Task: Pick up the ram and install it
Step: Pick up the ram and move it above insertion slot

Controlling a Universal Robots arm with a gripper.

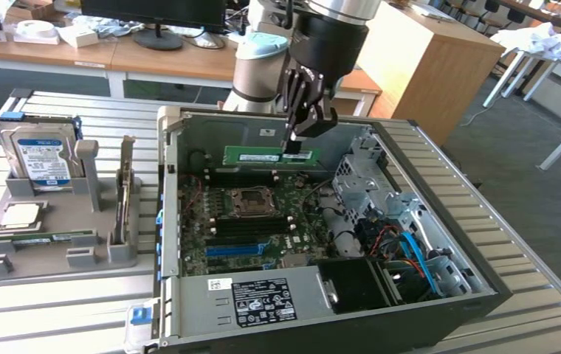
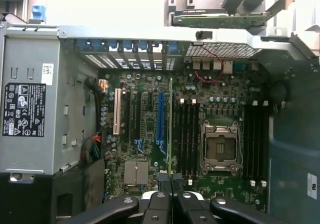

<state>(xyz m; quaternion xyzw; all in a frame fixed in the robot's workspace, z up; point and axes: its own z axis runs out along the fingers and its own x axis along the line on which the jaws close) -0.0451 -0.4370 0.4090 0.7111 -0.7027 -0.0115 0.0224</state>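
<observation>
My gripper [image 1: 298, 144] is shut on the ram [image 1: 256, 156], a long green stick held level by its end on the exterior view's right, with its long edge down. It hangs above the open computer case [image 1: 477, 284], over the far part of the motherboard [image 1: 260, 221]. In the wrist view the ram [image 2: 170, 124] appears edge-on as a thin line running out from between the fingertips of the gripper [image 2: 170, 182]. It lies just beside a bank of black memory slots [image 2: 186, 134], next to the empty processor socket [image 2: 220, 146]; a second bank of slots [image 2: 255, 139] sits on the socket's other side.
A grey holder [image 1: 24, 262] at the exterior view's left carries a blue-labelled hard drive [image 1: 39, 155], a square silver processor [image 1: 20, 215], an upright card [image 1: 123, 195] and a green stick lying flat [image 1: 49, 237]. Inside the case are the power supply [image 1: 251, 299], drive cages [image 1: 359, 177] and cables [image 1: 409, 247].
</observation>
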